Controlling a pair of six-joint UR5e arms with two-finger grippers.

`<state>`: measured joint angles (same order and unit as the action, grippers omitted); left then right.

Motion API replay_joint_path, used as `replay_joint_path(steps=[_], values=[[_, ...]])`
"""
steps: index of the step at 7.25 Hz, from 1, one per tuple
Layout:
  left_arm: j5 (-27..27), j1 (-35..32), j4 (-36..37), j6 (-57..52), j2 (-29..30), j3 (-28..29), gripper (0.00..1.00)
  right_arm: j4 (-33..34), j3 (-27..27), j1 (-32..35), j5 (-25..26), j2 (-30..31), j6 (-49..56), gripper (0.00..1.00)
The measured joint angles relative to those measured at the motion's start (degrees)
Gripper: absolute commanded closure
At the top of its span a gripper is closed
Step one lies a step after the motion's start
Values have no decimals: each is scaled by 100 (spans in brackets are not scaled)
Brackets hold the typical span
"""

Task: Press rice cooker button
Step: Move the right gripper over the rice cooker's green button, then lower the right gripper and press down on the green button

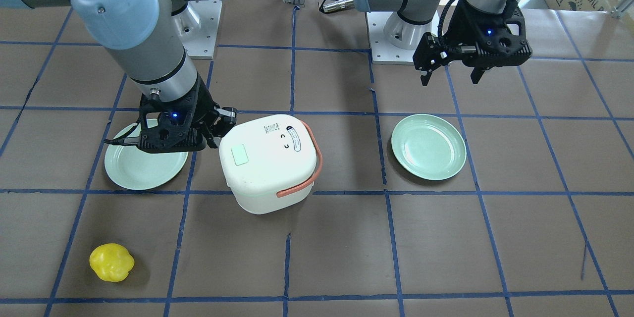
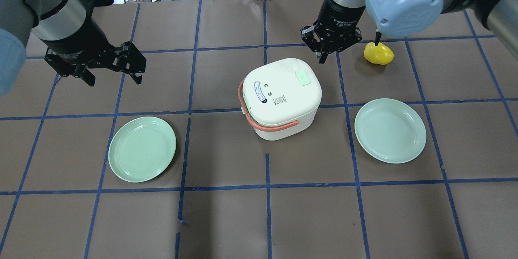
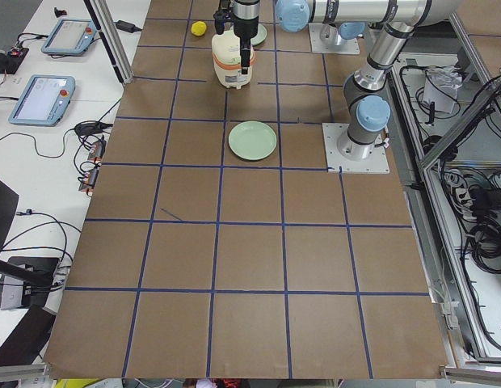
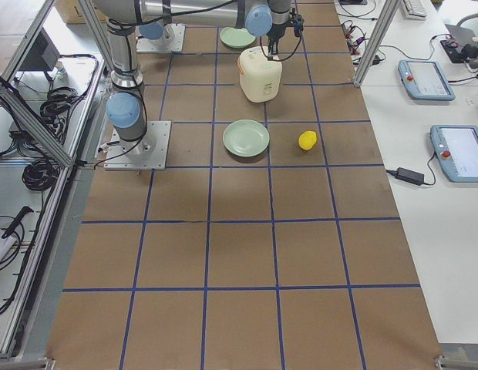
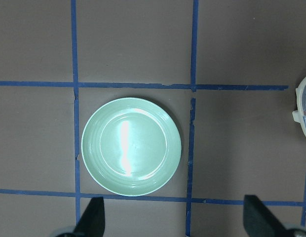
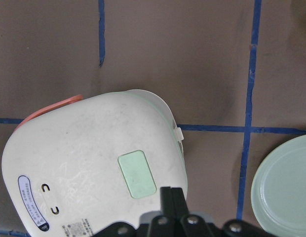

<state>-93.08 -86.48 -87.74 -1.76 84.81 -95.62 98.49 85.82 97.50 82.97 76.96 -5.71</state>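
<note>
The white rice cooker [image 2: 283, 99] stands mid-table with its lid closed and its salmon handle folded down. A mint-green button [image 2: 302, 77] sits on the lid near one corner. My right gripper [image 2: 323, 56] is shut and empty. It hovers just beyond that corner of the lid, close to the button. In the right wrist view the closed fingertips [image 6: 168, 197] lie just beside the button [image 6: 137, 174]. My left gripper [image 2: 111, 66] is open and empty, raised well to the left of the cooker. The cooker [image 1: 267, 163] and the right gripper [image 1: 220, 131] also show in the front-facing view.
One mint-green plate [image 2: 142, 148] lies left of the cooker, below my left gripper [image 5: 173, 219]. Another plate [image 2: 390, 130] lies to the right. A yellow pepper-like object [image 2: 378, 53] sits behind the right plate.
</note>
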Motion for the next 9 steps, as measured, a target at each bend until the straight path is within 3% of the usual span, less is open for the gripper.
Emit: replay_joint_path(steps=[9], values=[[0,0,3,0,0,0,0,636,444,276,0,-29,-24,90]])
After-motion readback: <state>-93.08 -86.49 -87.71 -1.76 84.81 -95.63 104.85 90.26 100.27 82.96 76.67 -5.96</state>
